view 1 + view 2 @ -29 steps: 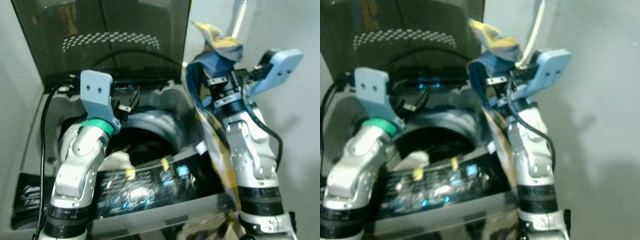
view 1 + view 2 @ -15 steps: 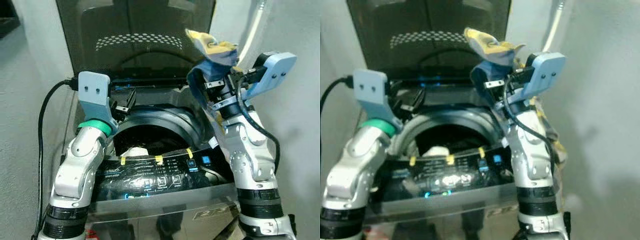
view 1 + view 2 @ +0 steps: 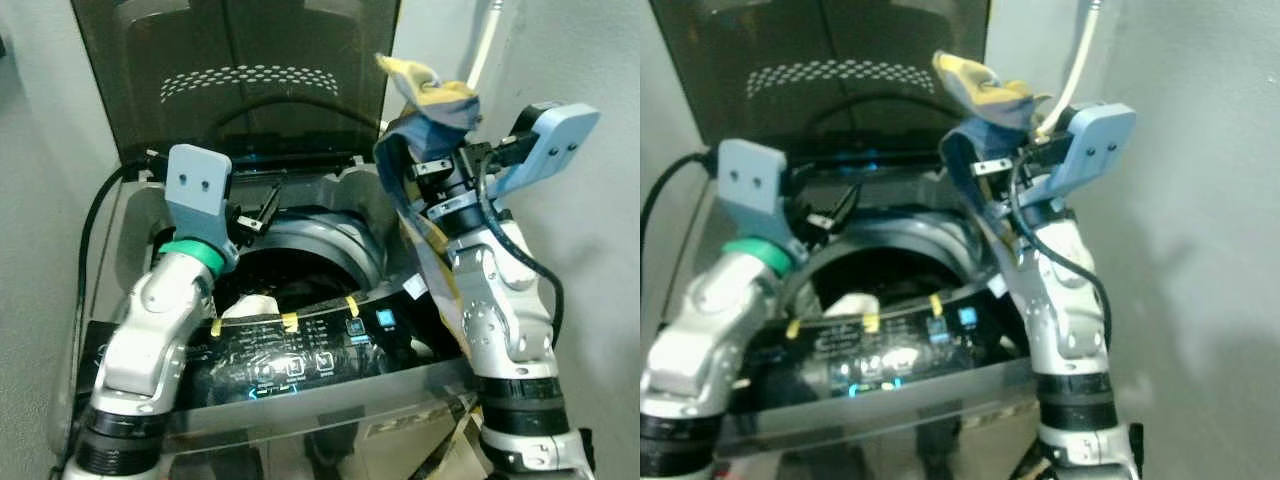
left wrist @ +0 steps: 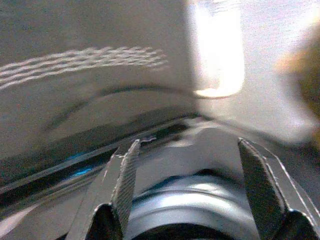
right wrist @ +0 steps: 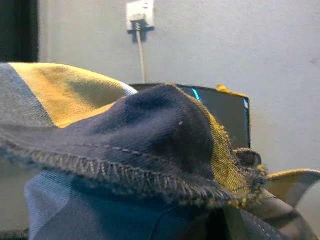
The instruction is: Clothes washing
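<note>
A top-loading washing machine (image 3: 300, 370) stands in front of me with its dark lid (image 3: 240, 80) raised. Inside the round drum (image 3: 290, 280) lies a pale piece of laundry (image 3: 250, 305). My right gripper (image 3: 425, 150) is held high at the machine's right rim, shut on a blue and yellow cloth (image 3: 430, 100) that drapes down along the arm to the machine's front corner. The cloth (image 5: 150, 150) hides the fingers in the right wrist view. My left gripper (image 4: 185, 195) hovers open over the drum's back left edge, holding nothing.
A black cable (image 3: 95, 230) runs from my left gripper's camera down along the left arm. A white hose (image 3: 487, 35) goes up the grey wall behind the right arm. The lit control panel (image 3: 300, 365) spans the front edge. Walls close in on both sides.
The camera has swung, shifting the whole picture. Both arms hold about the same pose; the cloth stays in the right gripper and the left stays open.
</note>
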